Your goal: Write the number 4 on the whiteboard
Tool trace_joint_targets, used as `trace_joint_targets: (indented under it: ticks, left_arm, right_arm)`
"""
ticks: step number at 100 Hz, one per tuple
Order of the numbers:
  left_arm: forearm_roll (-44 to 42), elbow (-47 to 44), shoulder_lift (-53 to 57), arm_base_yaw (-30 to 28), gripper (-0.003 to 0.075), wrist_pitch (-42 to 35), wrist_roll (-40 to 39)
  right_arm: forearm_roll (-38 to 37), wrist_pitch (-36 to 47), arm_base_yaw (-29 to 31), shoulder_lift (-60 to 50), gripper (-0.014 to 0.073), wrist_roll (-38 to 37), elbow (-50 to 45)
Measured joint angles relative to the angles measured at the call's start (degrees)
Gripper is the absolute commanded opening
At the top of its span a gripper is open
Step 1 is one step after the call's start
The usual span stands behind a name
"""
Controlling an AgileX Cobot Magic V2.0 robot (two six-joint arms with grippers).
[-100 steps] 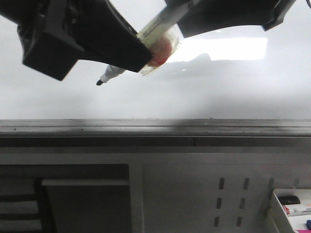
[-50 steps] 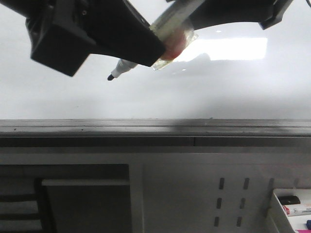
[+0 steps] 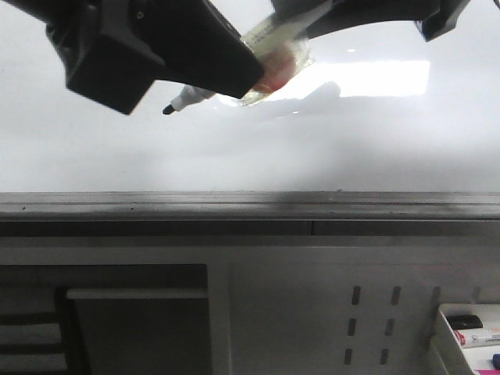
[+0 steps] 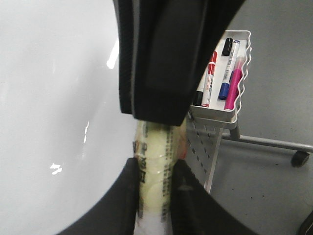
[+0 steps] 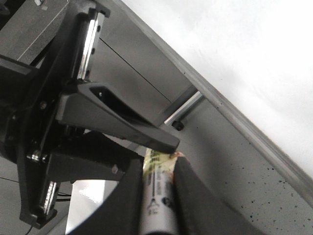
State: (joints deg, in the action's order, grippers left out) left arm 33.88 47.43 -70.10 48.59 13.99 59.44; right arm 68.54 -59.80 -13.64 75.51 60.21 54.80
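Note:
The whiteboard fills the upper half of the front view, with a bright light reflection and a grey rail along its lower edge. No number 4 shows on it. My left gripper and right gripper are both shut on one white marker wrapped in yellowish tape. Its black tip points down-left, close in front of the board. The left wrist view shows the fingers clamped on the taped barrel. The right wrist view shows the printed barrel between shut jaws.
Below the rail is a grey perforated panel and a dark opening at lower left. A white tray with spare markers hangs at lower right; it also shows in the left wrist view.
Both grippers and the marker have risen. The tip went up and to the right, then up and slightly back to the left.

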Motion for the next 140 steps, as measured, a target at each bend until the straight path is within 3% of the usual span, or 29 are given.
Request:
trace_joint_targets:
  ticks: [8,15,22,37,44,64,85,109,140]
  left_arm:
    - [0.0,-0.11,-0.04,0.0,-0.0008,-0.39,0.0]
    - [0.0,-0.11,-0.04,0.0,0.0051,-0.49,0.0]
    - [0.0,-0.11,-0.04,0.0,0.0162,-0.53,0.0]
    - [0.77,-0.11,-0.04,0.0,0.0482,-1.96,0.0]
    - [2.04,0.0,0.1,-0.76,0.0541,-2.58,0.0]
    - [6.91,0.0,2.8,-6.64,0.0491,-1.14,0.0]
    - [12.61,-0.82,10.24,-19.61,0.0473,-0.3,0.0]
    - [18.74,-6.28,18.88,-31.78,0.0473,-0.21,0.0]
    - [20.54,-7.6,21.04,-34.93,0.0473,-1.49,-0.1]
  right_arm:
    - [0.0,0.13,0.0,0.0,-0.0071,0.22,0.1]
    - [0.0,0.13,0.0,0.0,-0.0071,0.61,0.03]
    - [0.0,0.13,0.11,0.0,-0.0071,0.75,0.03]
    - [0.33,-0.39,0.11,0.0,-0.0069,0.82,0.03]
    - [0.33,-0.62,0.0,0.0,-0.0063,0.82,0.03]
    - [1.89,2.6,0.0,-0.11,-0.0063,1.27,0.03]
    - [1.71,10.25,-0.1,-3.11,-0.0063,4.26,0.03]
    - [10.14,19.82,-0.1,-4.28,-0.0063,13.81,0.03]
    - [20.39,25.73,-0.1,-0.35,-0.0063,23.72,0.03]
